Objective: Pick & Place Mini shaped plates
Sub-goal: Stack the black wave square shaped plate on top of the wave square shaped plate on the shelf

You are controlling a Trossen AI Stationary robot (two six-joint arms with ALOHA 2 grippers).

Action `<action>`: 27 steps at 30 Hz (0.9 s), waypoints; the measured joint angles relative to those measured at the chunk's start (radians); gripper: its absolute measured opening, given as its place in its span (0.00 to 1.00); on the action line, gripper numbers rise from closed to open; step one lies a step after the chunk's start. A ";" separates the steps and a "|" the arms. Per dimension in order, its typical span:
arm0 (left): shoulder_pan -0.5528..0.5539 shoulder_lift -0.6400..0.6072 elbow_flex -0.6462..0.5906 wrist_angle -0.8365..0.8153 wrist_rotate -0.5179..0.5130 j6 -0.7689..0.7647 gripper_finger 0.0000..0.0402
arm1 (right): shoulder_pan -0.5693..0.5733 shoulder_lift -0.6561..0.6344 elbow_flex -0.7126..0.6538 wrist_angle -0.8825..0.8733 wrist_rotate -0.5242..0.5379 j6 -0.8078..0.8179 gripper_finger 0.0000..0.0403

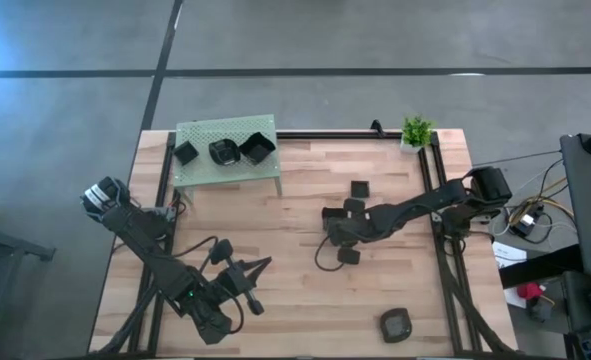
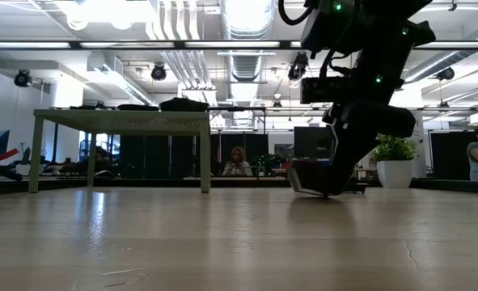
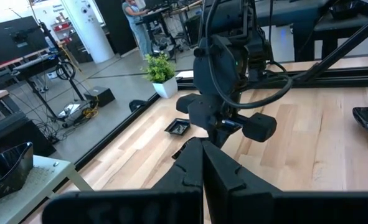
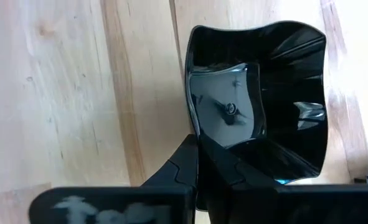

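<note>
The right gripper (image 4: 199,163) is closed on the near rim of a square mini plate (image 4: 258,99) at mid-table; the dish extends forward of the fingertips. The left gripper (image 3: 202,165) hovers closed and empty over the table's near-left area

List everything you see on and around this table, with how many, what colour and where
Mini plates on platform: three, black, on top of the green platform.
Mini plates on table: two, black, table middle, partly hidden by the right arm.
Lone dish: one, dark, near the table's front edge.
Platform: one, green, perforated, back left of the table.
Potted plant: one, green, back right corner.
Table: one, light wood.
Left end effector: shut, empty, front left.
Right end effector: shut on a mini plate, table middle.
</note>
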 joint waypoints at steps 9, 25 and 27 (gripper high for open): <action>0.000 0.000 0.000 0.000 0.000 -0.001 0.00 | 0.011 -0.005 0.000 0.001 -0.003 0.000 0.17; 0.063 0.000 0.000 0.003 0.116 0.003 0.00 | 0.052 -0.152 0.147 -0.202 -0.039 -0.021 0.29; 0.099 0.000 0.000 0.008 0.184 0.002 0.00 | 0.071 -0.211 0.147 -0.208 -0.038 -0.022 0.28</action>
